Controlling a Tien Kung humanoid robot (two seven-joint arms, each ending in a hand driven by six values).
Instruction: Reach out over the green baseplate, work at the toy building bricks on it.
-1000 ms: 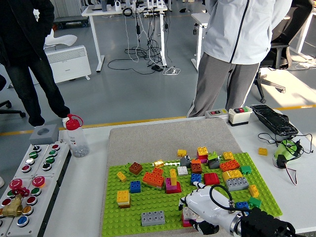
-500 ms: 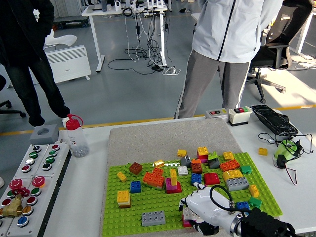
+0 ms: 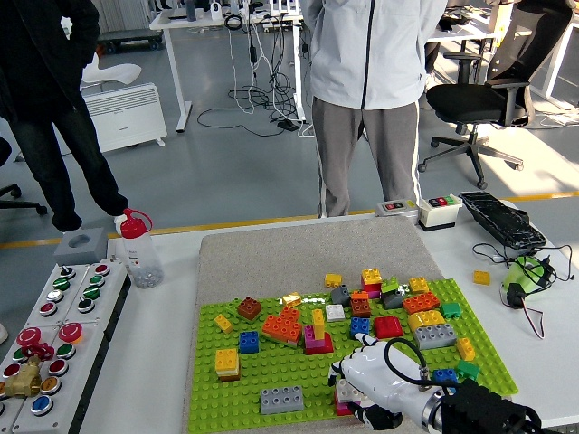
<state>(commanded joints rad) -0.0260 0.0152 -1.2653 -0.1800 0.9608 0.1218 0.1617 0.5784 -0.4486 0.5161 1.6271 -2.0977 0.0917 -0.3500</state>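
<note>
The green baseplate lies on a grey mat and carries several coloured bricks: a grey one near the front, a yellow-on-orange stack at the left, an orange cluster and a yellow-pink tower in the middle. My right hand, white with a black arm, rests low over the plate's front right. Its fingers are curled around a small red and white brick, partly hidden under the hand. No left hand shows.
A button panel fills the left edge, with a red-capped bottle behind it. A loose yellow brick, green battery and black keyboard lie at the right. One person stands at the table's far side, another at far left.
The person in the white jacket has walked leftward along the far side. My right hand and the bricks have stayed put.
</note>
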